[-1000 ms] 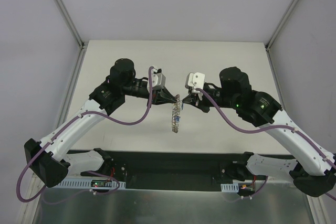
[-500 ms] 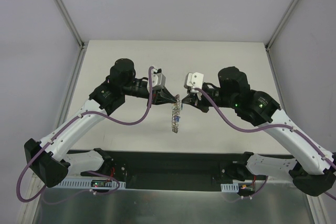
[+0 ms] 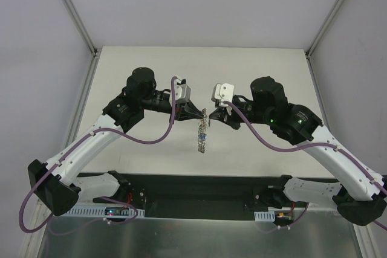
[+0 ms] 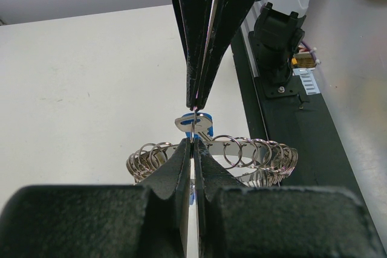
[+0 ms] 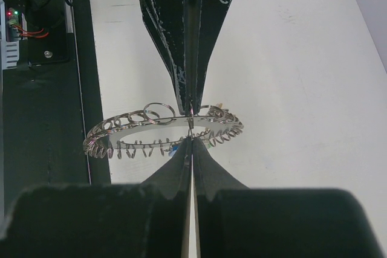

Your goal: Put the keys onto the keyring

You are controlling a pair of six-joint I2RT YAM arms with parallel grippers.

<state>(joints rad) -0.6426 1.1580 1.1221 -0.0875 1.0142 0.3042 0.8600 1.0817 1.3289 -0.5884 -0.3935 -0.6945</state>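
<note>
The keyring [image 3: 202, 132], a flat grey ring rimmed with many small split rings, hangs edge-on in the air between both arms. My left gripper [image 3: 202, 115] is shut on it at its top. In the left wrist view its fingertips [image 4: 184, 149] pinch a small split ring at the rim of the keyring [image 4: 254, 152]. A blue-headed key [image 4: 195, 124] sits just beyond them. My right gripper [image 3: 212, 118] is shut tip to tip against the left one. In the right wrist view it [image 5: 191, 139] pinches the same spot on the keyring [image 5: 151, 126]. A bit of blue [image 5: 176, 145] shows under the rim.
The white table [image 3: 254, 77] lies below, with grey walls on three sides. A black strip [image 3: 199, 188] with the arm bases runs along the near edge. The two grippers' fingertips almost touch each other.
Almost nothing: the right arm has edged slightly left toward the left gripper, and the hanging keyring has barely shifted.
</note>
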